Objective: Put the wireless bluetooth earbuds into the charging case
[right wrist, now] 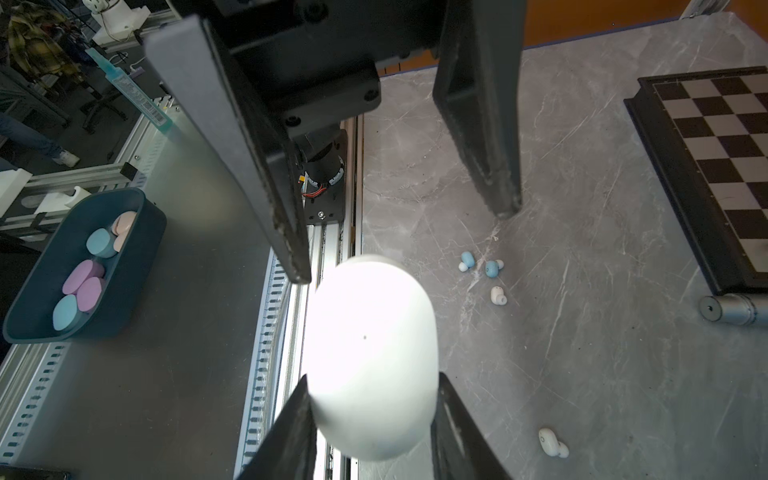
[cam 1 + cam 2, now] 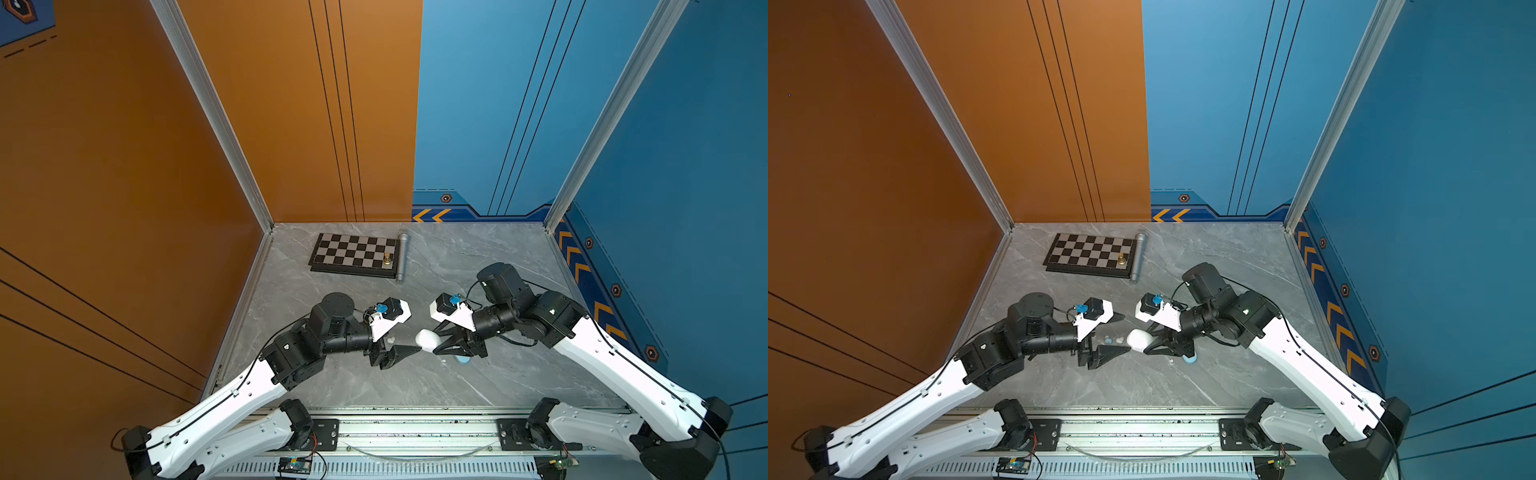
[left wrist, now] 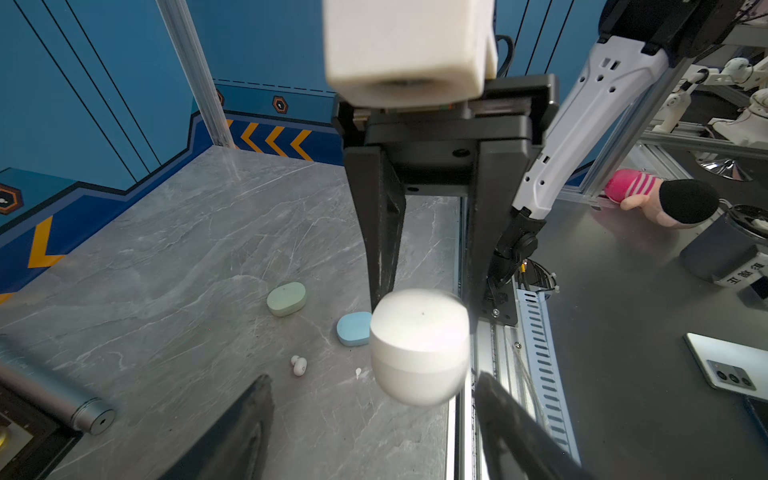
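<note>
My right gripper point(image 1: 372, 386) is shut on a white oval charging case point(image 1: 370, 357), held in the air with its lid down; it shows in both top views point(image 2: 427, 338) point(image 2: 1138, 338). Facing it, my left gripper point(image 3: 372, 380) is open, its fingertips either side of the case's free end point(image 3: 419, 347) with a gap to both. Loose earbuds lie on the table: two light blue ones point(image 1: 467, 260) point(image 1: 492, 268), a white one point(image 1: 498, 296) beside them, another white one point(image 1: 552, 442) nearer my right arm, and one point(image 3: 299, 365) in the left wrist view.
A pale green case point(image 3: 286, 298) and a blue case point(image 3: 353, 328) lie shut on the table under the right arm. A chessboard point(image 2: 355, 254) with a gold piece and a grey cylinder point(image 2: 402, 259) sit at the back. Off the table stands a bin point(image 1: 145, 257) of coloured cases.
</note>
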`<state>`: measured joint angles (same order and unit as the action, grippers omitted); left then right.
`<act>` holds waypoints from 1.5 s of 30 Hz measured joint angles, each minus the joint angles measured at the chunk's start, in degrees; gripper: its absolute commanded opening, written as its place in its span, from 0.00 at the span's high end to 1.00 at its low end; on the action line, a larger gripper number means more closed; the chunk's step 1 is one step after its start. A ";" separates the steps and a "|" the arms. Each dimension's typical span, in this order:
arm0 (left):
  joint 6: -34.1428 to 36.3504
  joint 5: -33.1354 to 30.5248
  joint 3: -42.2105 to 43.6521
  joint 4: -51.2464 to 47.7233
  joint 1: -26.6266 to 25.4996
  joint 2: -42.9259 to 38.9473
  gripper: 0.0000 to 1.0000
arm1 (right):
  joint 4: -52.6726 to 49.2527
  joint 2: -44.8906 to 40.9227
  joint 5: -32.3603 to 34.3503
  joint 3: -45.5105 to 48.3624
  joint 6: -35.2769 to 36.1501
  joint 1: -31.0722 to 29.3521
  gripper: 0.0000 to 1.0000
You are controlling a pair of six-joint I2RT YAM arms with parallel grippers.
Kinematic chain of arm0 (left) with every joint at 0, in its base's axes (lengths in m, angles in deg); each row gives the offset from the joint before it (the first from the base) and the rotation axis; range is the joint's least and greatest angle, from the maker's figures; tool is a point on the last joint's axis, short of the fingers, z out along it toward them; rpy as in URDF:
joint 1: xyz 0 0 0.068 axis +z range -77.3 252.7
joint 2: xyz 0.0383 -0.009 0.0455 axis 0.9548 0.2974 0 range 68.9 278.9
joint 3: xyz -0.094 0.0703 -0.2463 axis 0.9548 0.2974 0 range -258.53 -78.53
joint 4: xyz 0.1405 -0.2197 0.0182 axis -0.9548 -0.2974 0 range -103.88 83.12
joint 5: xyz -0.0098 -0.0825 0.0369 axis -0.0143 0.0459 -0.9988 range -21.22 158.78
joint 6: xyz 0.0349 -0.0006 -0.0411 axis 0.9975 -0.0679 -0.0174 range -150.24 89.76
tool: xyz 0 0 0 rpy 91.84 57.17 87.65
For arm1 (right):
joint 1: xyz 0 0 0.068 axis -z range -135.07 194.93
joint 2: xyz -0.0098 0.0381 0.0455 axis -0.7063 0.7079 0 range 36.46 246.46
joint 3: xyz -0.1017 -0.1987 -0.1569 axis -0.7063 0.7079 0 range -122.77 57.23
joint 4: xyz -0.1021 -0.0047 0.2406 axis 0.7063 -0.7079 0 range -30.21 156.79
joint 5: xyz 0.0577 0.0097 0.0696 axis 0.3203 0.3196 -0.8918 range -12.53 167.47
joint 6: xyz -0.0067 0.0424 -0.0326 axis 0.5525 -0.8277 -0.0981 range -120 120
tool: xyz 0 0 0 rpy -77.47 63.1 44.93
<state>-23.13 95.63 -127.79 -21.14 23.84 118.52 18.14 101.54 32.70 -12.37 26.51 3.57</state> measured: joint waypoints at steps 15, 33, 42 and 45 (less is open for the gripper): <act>-0.50 1.79 -0.35 0.81 -0.35 1.92 0.36 | -0.39 1.16 1.62 -3.32 0.00 -1.84 0.82; -0.66 3.26 -1.18 0.68 -0.61 2.73 0.75 | -0.26 1.92 4.33 -3.74 -0.26 -2.75 0.78; -0.92 2.56 -1.33 0.76 -0.61 2.73 1.00 | 2.89 1.77 4.70 -2.91 -3.41 -2.93 0.43; -0.92 1.95 -1.40 0.79 -0.61 2.62 1.00 | 4.52 1.66 4.87 -2.14 -4.66 -2.32 0.37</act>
<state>-24.04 97.58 -129.19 -20.35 23.23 121.15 22.67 103.20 37.57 -14.51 21.85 1.25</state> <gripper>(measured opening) 0.410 0.612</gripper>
